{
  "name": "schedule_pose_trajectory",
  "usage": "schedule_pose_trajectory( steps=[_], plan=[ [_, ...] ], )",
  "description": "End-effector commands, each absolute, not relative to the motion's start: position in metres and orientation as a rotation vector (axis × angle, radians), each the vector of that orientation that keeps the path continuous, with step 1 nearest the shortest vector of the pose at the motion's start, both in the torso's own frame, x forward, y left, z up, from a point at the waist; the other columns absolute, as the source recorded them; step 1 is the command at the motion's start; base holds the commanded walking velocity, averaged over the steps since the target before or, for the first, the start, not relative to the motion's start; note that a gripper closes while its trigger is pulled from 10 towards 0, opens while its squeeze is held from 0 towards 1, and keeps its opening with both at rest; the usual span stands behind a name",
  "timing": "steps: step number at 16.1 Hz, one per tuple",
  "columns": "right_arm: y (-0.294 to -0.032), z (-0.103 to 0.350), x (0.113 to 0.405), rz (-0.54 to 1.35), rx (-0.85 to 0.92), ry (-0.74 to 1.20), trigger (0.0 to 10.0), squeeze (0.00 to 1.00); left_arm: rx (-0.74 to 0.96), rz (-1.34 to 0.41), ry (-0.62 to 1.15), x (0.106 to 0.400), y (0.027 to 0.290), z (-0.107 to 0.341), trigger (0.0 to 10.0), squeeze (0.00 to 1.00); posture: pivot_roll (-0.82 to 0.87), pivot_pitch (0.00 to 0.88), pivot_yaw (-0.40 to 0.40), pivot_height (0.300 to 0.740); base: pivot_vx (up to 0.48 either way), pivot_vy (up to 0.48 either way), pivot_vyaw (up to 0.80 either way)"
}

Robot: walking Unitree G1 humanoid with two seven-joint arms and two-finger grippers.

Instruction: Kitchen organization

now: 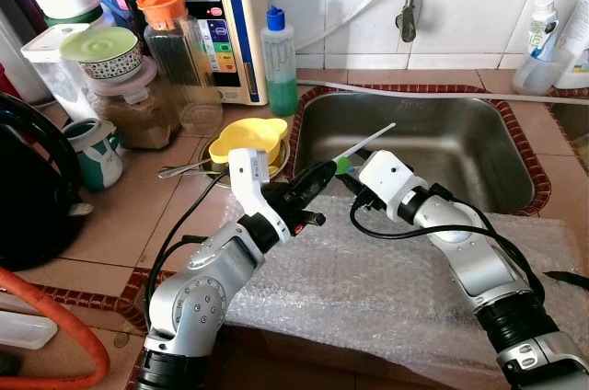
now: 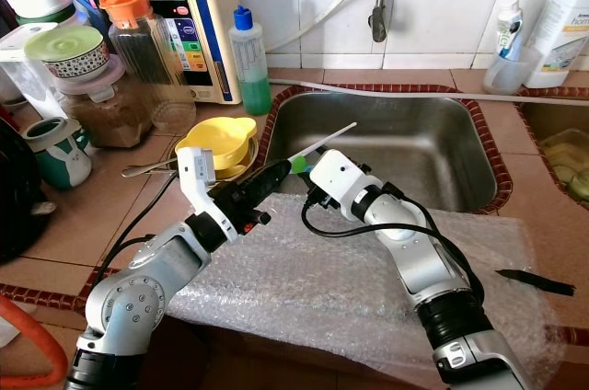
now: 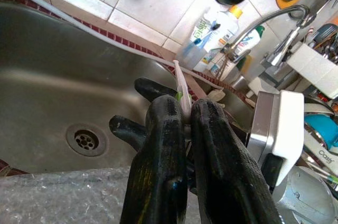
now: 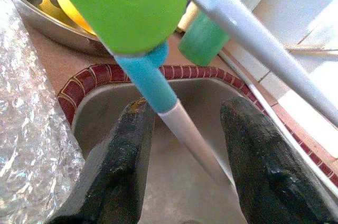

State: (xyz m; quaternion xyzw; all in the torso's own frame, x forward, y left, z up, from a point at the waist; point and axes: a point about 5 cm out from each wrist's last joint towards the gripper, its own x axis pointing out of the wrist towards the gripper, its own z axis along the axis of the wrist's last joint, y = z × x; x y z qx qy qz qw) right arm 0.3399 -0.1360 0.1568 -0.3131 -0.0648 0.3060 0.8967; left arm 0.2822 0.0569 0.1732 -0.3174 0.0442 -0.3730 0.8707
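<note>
Left gripper (image 1: 324,172) pinched closed on white utensil (image 1: 365,143) at the sink (image 1: 479,137) near rim. Right gripper (image 4: 182,129) fingers spread apart, straddling it without contact.

Open room is offered by the sink (image 1: 460,146) basin and the bubble wrap (image 1: 386,289). The left bench (image 1: 138,197) is crowded by jars (image 1: 138,109), a bottle (image 1: 279,63) and a yellow bowl (image 1: 244,139).
</note>
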Motion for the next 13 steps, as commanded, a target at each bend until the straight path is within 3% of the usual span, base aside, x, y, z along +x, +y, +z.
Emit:
schedule_pose_trajectory(
  steps=[1, 3, 5, 7, 10, 11, 12, 13],
  plan=[
    [-0.1296, 0.1598, 0.3399, 0.665, -0.658, -0.152, 0.0, 0.00, -0.640, -0.779, 0.077, 0.2813, 0.0577, 0.1769, 0.0, 0.00, -0.25, 0.075, 0.136, 0.740, 0.000, 0.000, 0.00],
    [-0.1290, 0.1581, 0.3388, 0.670, -0.657, -0.154, 0.0, 0.00, -0.621, -0.750, 0.070, 0.2831, 0.0594, 0.1759, 0.0, 0.00, -0.25, 0.075, 0.135, 0.740, 0.000, 0.000, 0.00],
    [-0.1284, 0.1577, 0.3386, 0.672, -0.656, -0.155, 0.0, 0.00, -0.610, -0.733, 0.066, 0.2854, 0.0609, 0.1753, 1.0, 0.00, -0.25, 0.075, 0.133, 0.740, 0.000, 0.000, 0.00],
    [-0.1282, 0.1577, 0.3376, 0.674, -0.650, -0.160, 0.0, 0.00, -0.598, -0.730, 0.065, 0.2869, 0.0599, 0.1758, 4.2, 0.00, -0.25, 0.072, 0.134, 0.740, 0.000, 0.000, 0.00],
    [-0.1286, 0.1586, 0.3369, 0.667, -0.643, -0.168, 0.0, 0.00, -0.588, -0.732, 0.061, 0.2870, 0.0591, 0.1762, 4.6, 0.00, -0.26, 0.070, 0.135, 0.740, 0.000, 0.000, 0.00],
    [-0.1301, 0.1591, 0.3373, 0.656, -0.647, -0.170, 0.0, 0.00, -0.570, -0.730, 0.051, 0.2877, 0.0591, 0.1769, 8.0, 0.00, -0.26, 0.068, 0.135, 0.740, 0.000, 0.000, 0.00],
    [-0.1318, 0.1594, 0.3379, 0.646, -0.646, -0.169, 0.0, 0.00, -0.563, -0.719, 0.048, 0.2895, 0.0597, 0.1775, 10.0, 0.00, -0.26, 0.069, 0.136, 0.740, 0.000, 0.000, 0.00],
    [-0.1324, 0.1595, 0.3382, 0.641, -0.646, -0.169, 0.0, 0.00, -0.554, -0.712, 0.044, 0.2904, 0.0601, 0.1778, 10.0, 0.00, -0.26, 0.069, 0.136, 0.740, 0.000, 0.000, 0.00]
  ],
)
